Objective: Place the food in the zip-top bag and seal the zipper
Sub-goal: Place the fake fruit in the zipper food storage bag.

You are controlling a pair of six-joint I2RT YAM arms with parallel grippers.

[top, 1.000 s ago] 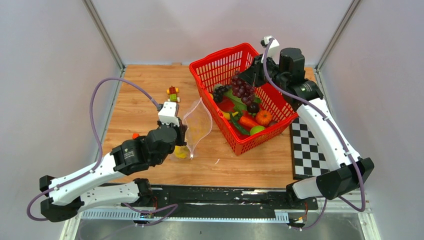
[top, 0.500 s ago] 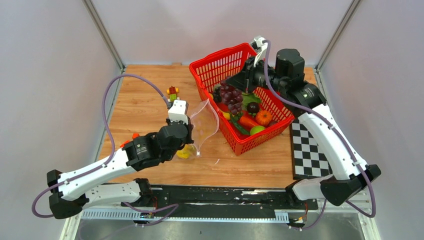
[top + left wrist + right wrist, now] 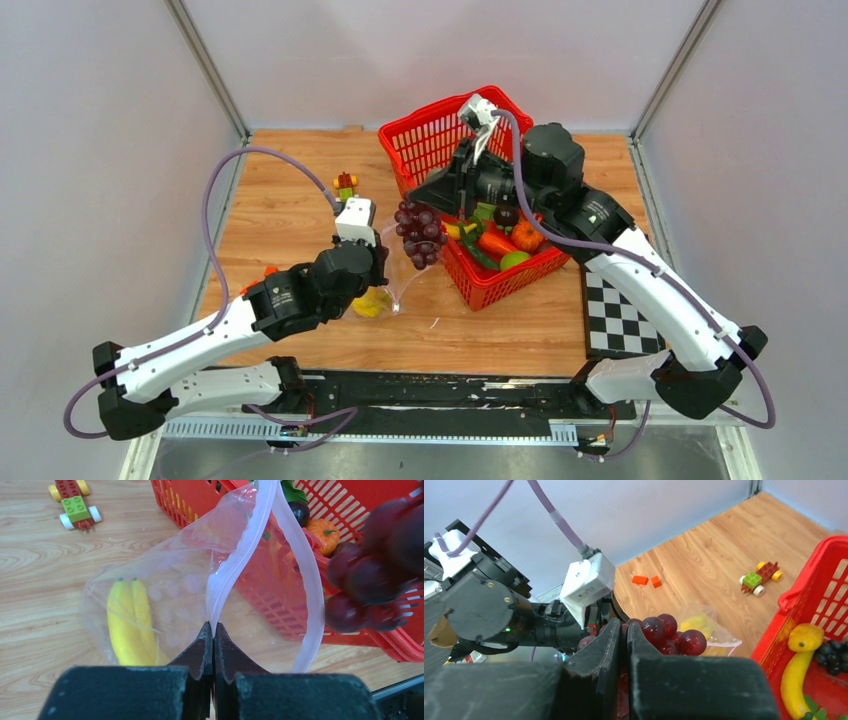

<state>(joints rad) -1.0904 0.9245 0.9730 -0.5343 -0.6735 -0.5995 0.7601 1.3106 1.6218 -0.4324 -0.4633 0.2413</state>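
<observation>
Nearest, at the six o'clock edge of the wooden table (image 3: 290,220), the two arm bases sit side by side. A checkerboard mat (image 3: 620,300) lies at four o'clock. From seven o'clock the left arm reaches toward the centre. There the left gripper (image 3: 213,630) is pinched fully closed on one lip of the zip-top bag (image 3: 165,590), its tips meeting on the zipper (image 3: 235,560). The bag rests on the table just beside the near left corner of the red basket (image 3: 440,125), its mouth gaping toward two o'clock. A pair of yellow bananas (image 3: 129,622) lies inside the bag. Two small orange bits (image 3: 646,580) sit at nine o'clock, apart from the bag.

Just past the bag, the right gripper (image 3: 624,630) is clamped almost closed on the top of the purple grapes (image 3: 420,232). The bunch hangs in the air beside the bag's open mouth, just off the basket's left wall. The basket stands at one o'clock and holds a carrot (image 3: 495,243), a lime (image 3: 514,260) and other pieces. At eleven o'clock stands the toy block figure (image 3: 346,184).
</observation>
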